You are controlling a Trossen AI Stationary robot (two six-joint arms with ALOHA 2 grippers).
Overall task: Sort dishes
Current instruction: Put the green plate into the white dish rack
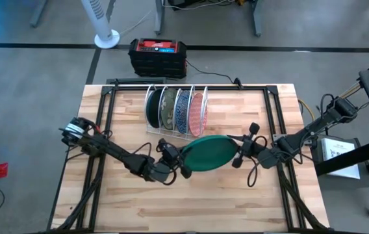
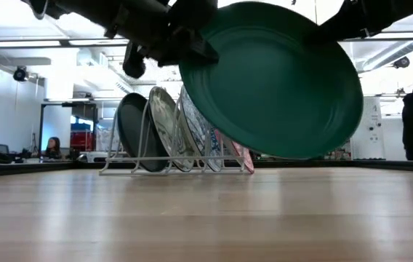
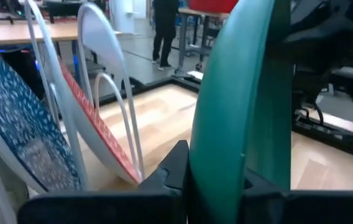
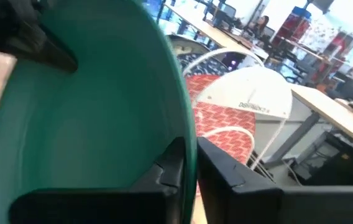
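Four plates already stand on edge in the white wire rack (image 1: 171, 123) at the back of the table (image 1: 119, 195): dark teal (image 1: 151, 107), olive (image 1: 167, 108), blue speckled (image 1: 183, 109), and red patterned (image 1: 198, 109). The fifth, a green plate (image 1: 207, 153), hangs above the table in front of the rack, pinched at opposite rims by the left gripper (image 1: 183, 164) and right gripper (image 1: 238, 152). This looks like a handover or joint carry. Next, one gripper probably lets go, and the plate is turned upright into the free slot beside the red one.
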